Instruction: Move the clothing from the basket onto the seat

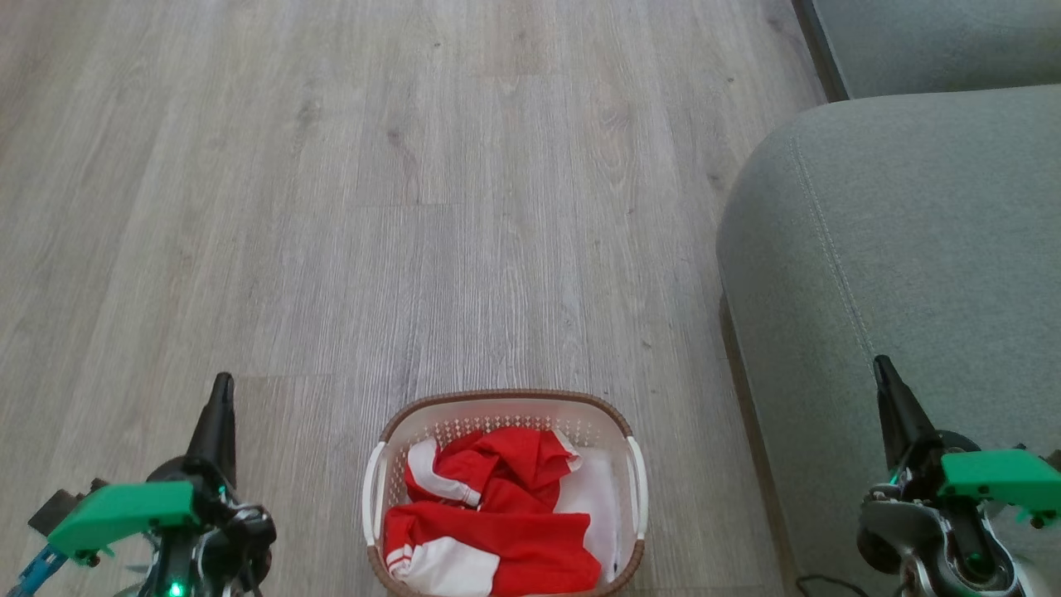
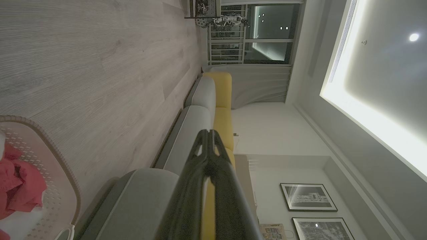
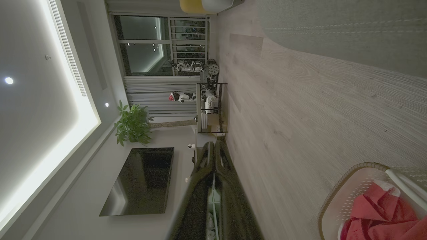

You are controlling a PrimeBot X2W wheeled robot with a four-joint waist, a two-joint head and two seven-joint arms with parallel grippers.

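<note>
Head view: clothing (image 1: 506, 514) bunched in basket (image 1: 632, 473), on floor (image 1: 331, 207).

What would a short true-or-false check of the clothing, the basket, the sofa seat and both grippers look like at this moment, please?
1. The red and white clothing lies inside the basket. True.
2. The basket stands on the seat. False: it stands on the wooden floor, to the left of the seat.
3. The left gripper is shut and holds nothing. True.
4. The right gripper grips the clothing. False: it is shut and empty, well apart from the basket, in front of the seat in the head view.
</note>
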